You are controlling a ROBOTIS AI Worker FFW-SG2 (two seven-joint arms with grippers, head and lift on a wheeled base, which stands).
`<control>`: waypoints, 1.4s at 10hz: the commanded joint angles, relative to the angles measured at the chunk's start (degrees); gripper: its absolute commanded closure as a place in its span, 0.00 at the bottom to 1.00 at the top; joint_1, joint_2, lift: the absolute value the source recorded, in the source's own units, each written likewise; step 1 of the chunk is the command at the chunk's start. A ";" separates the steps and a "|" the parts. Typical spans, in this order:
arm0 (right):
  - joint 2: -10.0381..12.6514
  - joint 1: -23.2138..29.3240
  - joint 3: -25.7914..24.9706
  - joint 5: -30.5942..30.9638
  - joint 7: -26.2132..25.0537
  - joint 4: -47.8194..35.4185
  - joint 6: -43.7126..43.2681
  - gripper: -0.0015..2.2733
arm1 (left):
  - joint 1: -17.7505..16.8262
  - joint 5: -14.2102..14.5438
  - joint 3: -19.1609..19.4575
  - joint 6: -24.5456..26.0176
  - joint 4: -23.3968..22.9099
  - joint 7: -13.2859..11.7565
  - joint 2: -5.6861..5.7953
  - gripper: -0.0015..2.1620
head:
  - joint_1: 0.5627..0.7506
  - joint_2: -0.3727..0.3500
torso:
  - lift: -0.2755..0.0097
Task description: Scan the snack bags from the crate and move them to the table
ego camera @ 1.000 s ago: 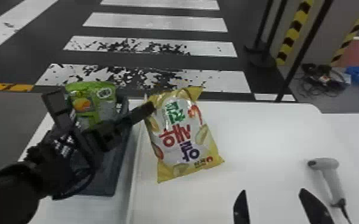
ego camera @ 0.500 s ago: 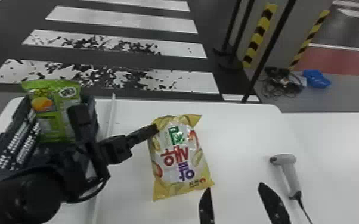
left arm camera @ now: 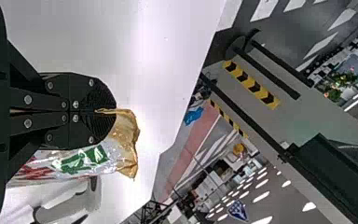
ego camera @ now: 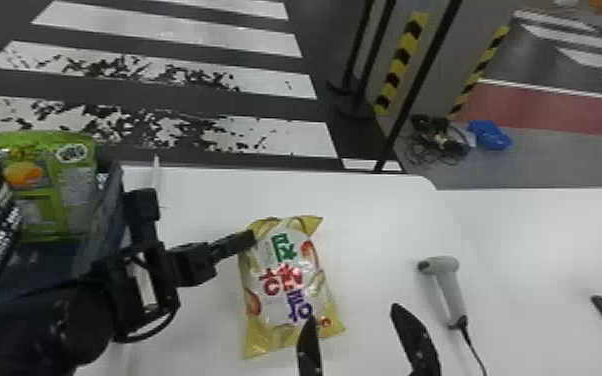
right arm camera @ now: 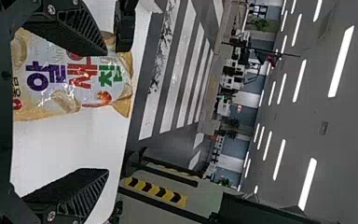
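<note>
Yellow snack bag point(ego camera: 285, 285) moved toward scanner point(ego camera: 445, 287), pinched in left pincer point(left arm camera: 111, 111); right pincer point(right arm camera: 106, 112) spread beside bag. Likely set-down; next needs left release.

Left jaws together, right jaws apart

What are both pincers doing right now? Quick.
Left pincer: closed on the yellow snack bag, gripping it by the edge.
Right pincer: open, fingers wide apart, nothing held.
</note>
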 commanded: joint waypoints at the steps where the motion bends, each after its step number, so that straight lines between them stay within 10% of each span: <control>1: -0.22 -0.20 -0.16 -0.20 -0.01 0.13 0.28 0.05 | -2.04 -0.60 -1.22 -0.83 2.78 -0.05 -0.16 0.97 | 0.70 0.14 | 0.63; 5: -0.13 -0.46 -0.07 -0.28 -0.01 0.22 0.46 0.05 | -6.61 -0.86 -4.91 -5.75 10.42 0.65 -0.16 0.80 | 0.70 0.14 | 0.63; 6: -0.13 -0.46 -0.07 -0.28 -0.01 0.22 0.46 0.05 | -6.70 -1.30 -5.97 -6.10 10.69 1.62 -0.16 0.55 | 0.70 0.14 | 0.63; 7: -0.13 -0.81 0.02 -0.37 -0.01 0.22 0.46 0.05 | -6.96 -1.74 -6.84 -5.93 10.51 2.24 -0.16 0.00 | 0.70 0.13 | 0.63; 14: -1.10 -2.39 -0.07 -2.66 -0.01 1.98 -0.42 0.05 | 0.86 -16.24 -8.16 -5.40 -12.87 10.85 -0.16 0.01 | 0.70 0.13 | 0.63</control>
